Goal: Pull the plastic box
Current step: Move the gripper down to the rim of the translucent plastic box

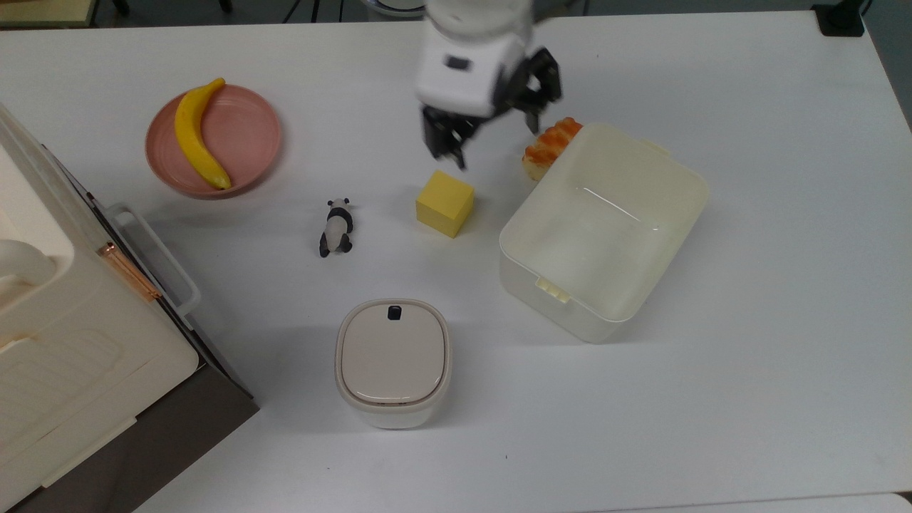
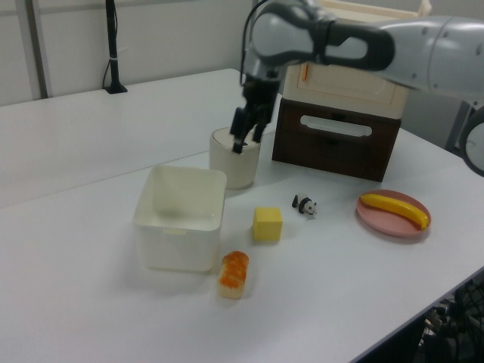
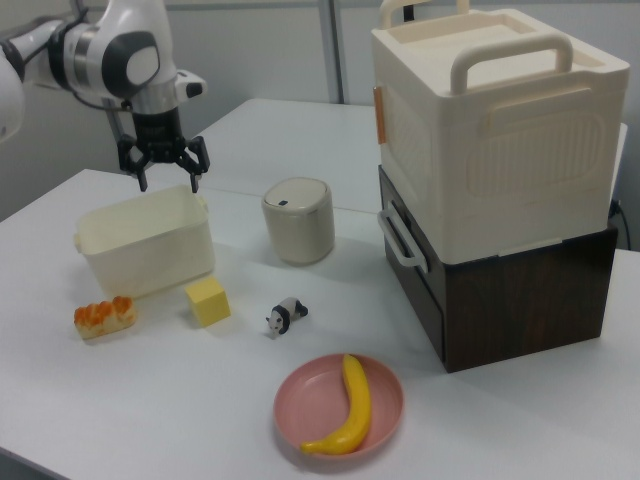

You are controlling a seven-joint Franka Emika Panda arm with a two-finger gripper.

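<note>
The plastic box is a large cream-white lidless tub, standing empty at the top view's right of centre; it also shows as the plastic box and the plastic box. My gripper hangs open in the air with nothing between its fingers. In the top view it is just left of the box's upper-left corner, between the yellow cube and the bread. In the right view the gripper hovers over the box's far rim without touching it. In the left view the gripper overlaps the small bin.
Bread lies against the box's upper-left corner. A yellow cube, a panda figure, a pink plate with a banana, a small lidded bin and a big cream case stand to the top view's left.
</note>
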